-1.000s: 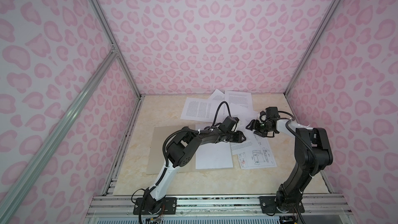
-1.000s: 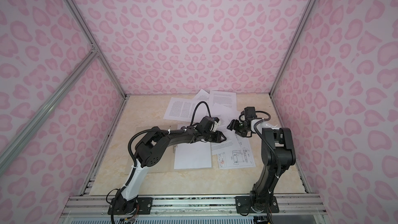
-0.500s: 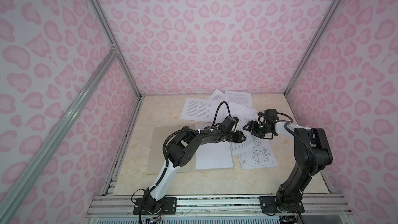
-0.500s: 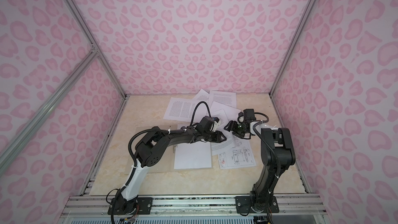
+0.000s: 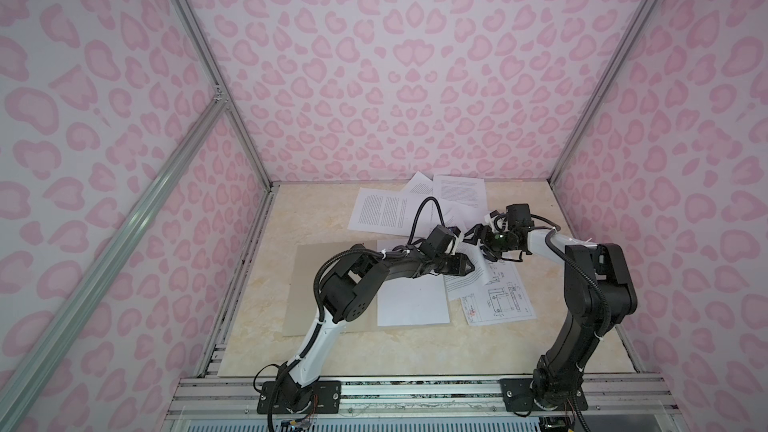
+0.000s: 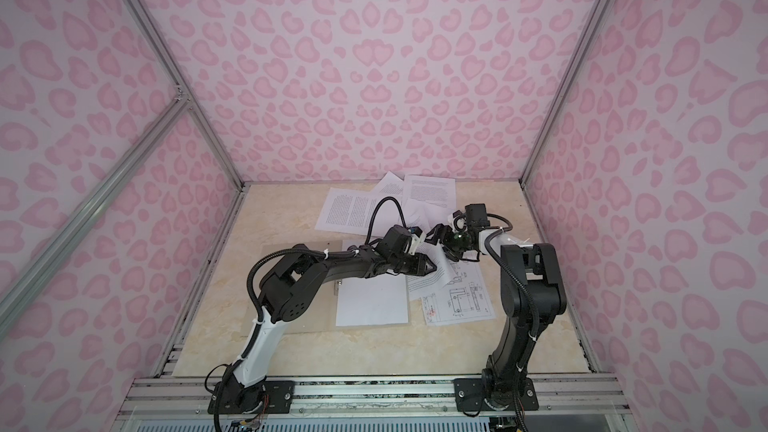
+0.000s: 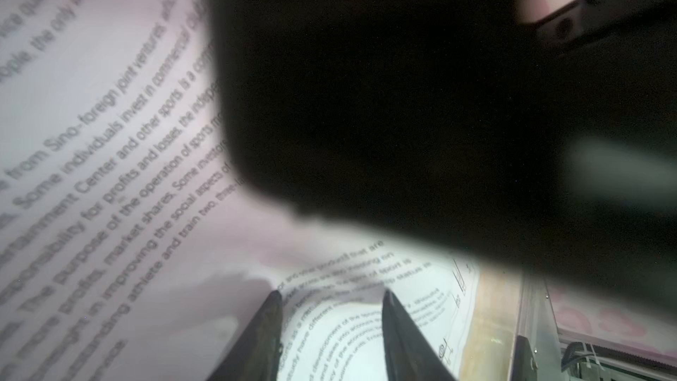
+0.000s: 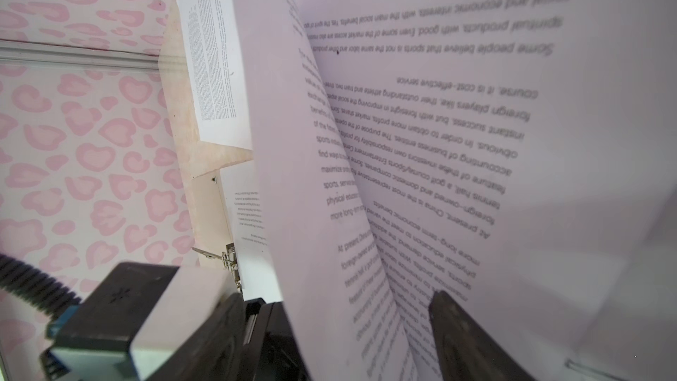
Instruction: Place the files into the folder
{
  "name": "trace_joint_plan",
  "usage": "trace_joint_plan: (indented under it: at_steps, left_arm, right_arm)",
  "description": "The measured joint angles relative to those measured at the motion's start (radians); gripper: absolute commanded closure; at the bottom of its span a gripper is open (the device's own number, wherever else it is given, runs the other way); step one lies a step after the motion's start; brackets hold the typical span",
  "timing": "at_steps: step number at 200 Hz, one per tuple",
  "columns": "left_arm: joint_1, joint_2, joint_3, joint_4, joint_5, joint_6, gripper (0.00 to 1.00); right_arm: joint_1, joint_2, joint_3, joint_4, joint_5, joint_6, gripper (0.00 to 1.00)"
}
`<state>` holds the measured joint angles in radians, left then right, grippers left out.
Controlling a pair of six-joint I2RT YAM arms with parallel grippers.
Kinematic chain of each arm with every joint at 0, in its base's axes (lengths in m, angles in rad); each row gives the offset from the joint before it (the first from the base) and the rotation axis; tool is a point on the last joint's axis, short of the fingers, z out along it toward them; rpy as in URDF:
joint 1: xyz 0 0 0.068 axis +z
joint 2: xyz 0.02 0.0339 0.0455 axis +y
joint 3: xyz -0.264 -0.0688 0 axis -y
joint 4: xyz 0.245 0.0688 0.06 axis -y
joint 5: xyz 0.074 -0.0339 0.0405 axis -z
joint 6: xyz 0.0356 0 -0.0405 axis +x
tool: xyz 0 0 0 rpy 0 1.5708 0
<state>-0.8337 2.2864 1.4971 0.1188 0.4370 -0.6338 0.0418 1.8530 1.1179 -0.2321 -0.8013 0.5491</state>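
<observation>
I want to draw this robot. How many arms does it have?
2. The left arm stretches from the near left across the folder; the right arm stands at the near right, bent toward the middle. None seems hidden.

Matt white paper files [image 5: 411, 303]; dull beige cardboard folder [image 5: 303, 276] with shiny metal clip [image 8: 229, 262]; smooth marbled tabletop [image 5: 299, 218].
</observation>
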Motion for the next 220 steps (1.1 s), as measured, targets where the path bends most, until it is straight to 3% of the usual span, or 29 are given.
trace_joint_plan:
  at_steps: [48, 87, 113, 220]
  left_arm:
    - [0.005, -0.003, -0.016, 0.022, 0.001, -0.008, 0.53]
    - [0.007, -0.007, -0.023, 0.024, 0.007, 0.0, 0.53]
    - [0.007, -0.007, -0.025, 0.029, 0.008, -0.001, 0.53]
    - [0.008, -0.008, -0.027, 0.032, 0.008, -0.001, 0.53]
  right_arm:
    - [0.014, 0.022, 0.104, -0.124, 0.059, -0.1, 0.26]
    - [0.03, 0.064, 0.149, -0.187, 0.063, -0.175, 0.39]
    - [0.041, 0.081, 0.175, -0.221, 0.093, -0.214, 0.52]
    - [0.043, 0.1, 0.21, -0.247, 0.175, -0.273, 0.74]
